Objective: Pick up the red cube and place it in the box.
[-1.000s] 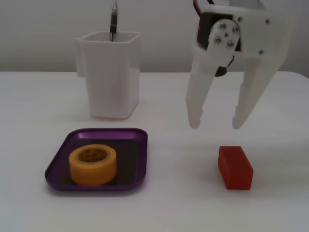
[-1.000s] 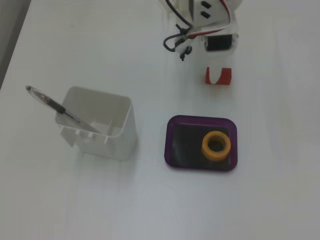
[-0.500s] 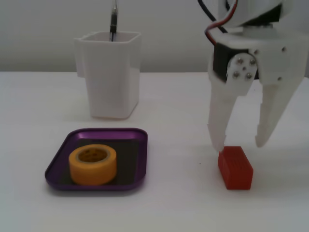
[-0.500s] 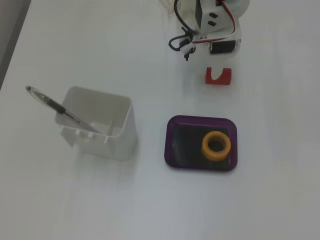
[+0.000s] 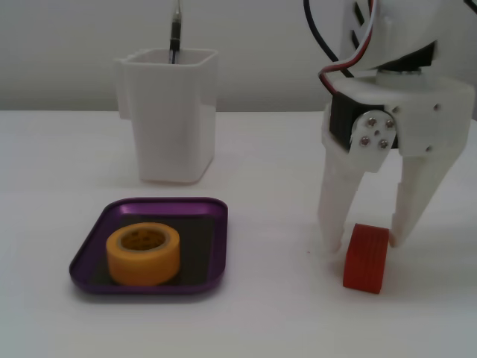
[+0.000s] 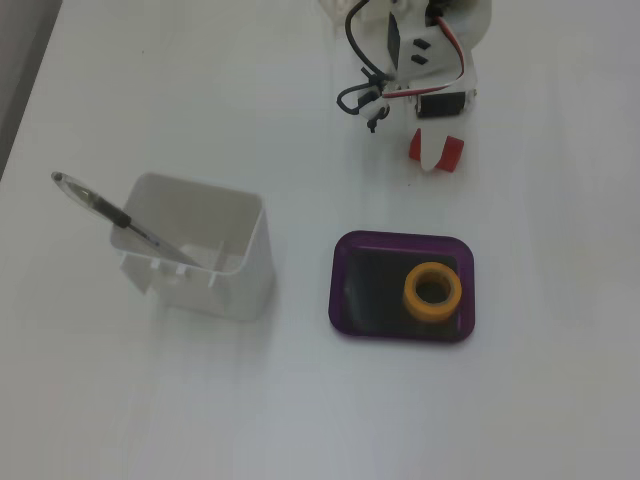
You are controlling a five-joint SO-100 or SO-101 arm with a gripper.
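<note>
Lowered pincer point(image 5: 361, 246) now straddles turned red cube point(image 5: 366, 259).

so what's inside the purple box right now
A yellow tape roll sits inside the box, toward the left in the front fixed view, on its dark floor. The floor under the roll is hidden. The red cube is not in it; it lies outside, at the pincer.

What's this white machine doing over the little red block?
A small robot arm has lowered its open pincer around the red cube, one finger on each side, about to grab it. The cube sits skewed on the table. The purple box it belongs in holds only a yellow tape roll; a white cup with a pen stands behind.
</note>
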